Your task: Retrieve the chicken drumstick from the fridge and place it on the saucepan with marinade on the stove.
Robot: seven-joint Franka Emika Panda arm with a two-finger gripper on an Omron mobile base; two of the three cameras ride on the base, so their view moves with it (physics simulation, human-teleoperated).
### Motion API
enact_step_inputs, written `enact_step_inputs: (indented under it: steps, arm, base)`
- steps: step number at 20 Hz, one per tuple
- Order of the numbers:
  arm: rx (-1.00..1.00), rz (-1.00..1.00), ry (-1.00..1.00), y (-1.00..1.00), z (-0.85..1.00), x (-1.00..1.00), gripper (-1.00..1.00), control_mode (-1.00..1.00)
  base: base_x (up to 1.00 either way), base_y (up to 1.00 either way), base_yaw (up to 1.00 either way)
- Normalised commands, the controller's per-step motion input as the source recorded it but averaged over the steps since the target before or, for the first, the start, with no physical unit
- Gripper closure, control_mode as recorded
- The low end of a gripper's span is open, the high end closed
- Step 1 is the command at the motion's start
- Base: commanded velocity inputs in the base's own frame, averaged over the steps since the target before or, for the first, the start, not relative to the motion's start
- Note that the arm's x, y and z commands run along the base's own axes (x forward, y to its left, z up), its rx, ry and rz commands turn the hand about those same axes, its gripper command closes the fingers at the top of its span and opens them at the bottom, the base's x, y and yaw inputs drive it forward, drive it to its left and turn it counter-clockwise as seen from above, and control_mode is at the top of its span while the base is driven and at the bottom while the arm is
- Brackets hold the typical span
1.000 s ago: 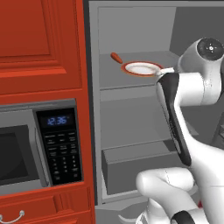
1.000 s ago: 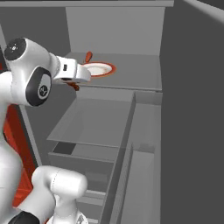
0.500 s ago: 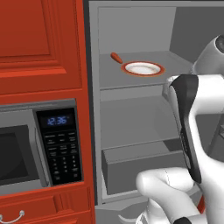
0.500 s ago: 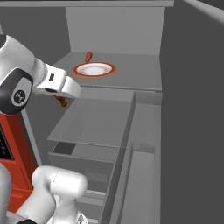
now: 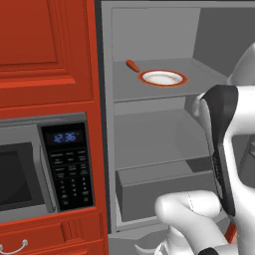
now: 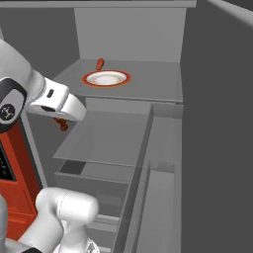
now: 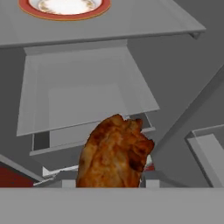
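Observation:
My gripper (image 6: 63, 122) is shut on the chicken drumstick (image 6: 61, 124), a lumpy brown piece that hangs under the white hand in front of the fridge's (image 6: 128, 29) middle shelf. The hand view has the drumstick (image 7: 114, 153) large at the bottom centre, between the fingertips, with the shelves beyond it. In the left base view my own arm hides the hand, and the open fridge (image 5: 154, 35) stands right of the red cabinets. The saucepan, the marinade and the stove are out of view.
A white orange-rimmed plate (image 5: 162, 77) (image 6: 105, 78) and a short orange stick (image 5: 132, 65) lie on the top shelf. A grey drawer (image 5: 159, 187) sits low in the fridge. The fridge door (image 6: 217, 123) stands open at right. The microwave (image 5: 45, 169) is at left.
The hand has drawn back from the top shelf by the plate, going down and toward the fridge's front, with the drumstick still gripped. Plate and orange stick stayed put.

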Motion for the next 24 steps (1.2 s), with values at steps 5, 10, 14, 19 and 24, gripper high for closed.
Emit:
enact_step_inputs:
  steps: [5, 10, 14, 19, 24]
  arm:
    - [0.00, 0.00, 0.17, 0.00, -0.03, 0.00, 1.00, -1.00]
    - [0.00, 0.00, 0.13, -0.01, -0.05, -0.04, 1.00, -1.00]
    - [0.00, 0.04, 0.16, -0.11, 0.00, -0.02, 1.00, -1.00]
    - [0.00, 0.06, 0.12, -0.13, -0.02, -0.01, 1.00, -1.00]
    - [0.00, 0.00, 0.00, 0.00, -0.18, -0.15, 1.00, -1.00]
  base:
    - [0.00, 0.00, 0.00]
    - [0.00, 0.00, 0.00]
    - [0.00, 0.00, 0.00]
    - [0.00, 0.00, 0.00]
    - [0.00, 0.00, 0.00]
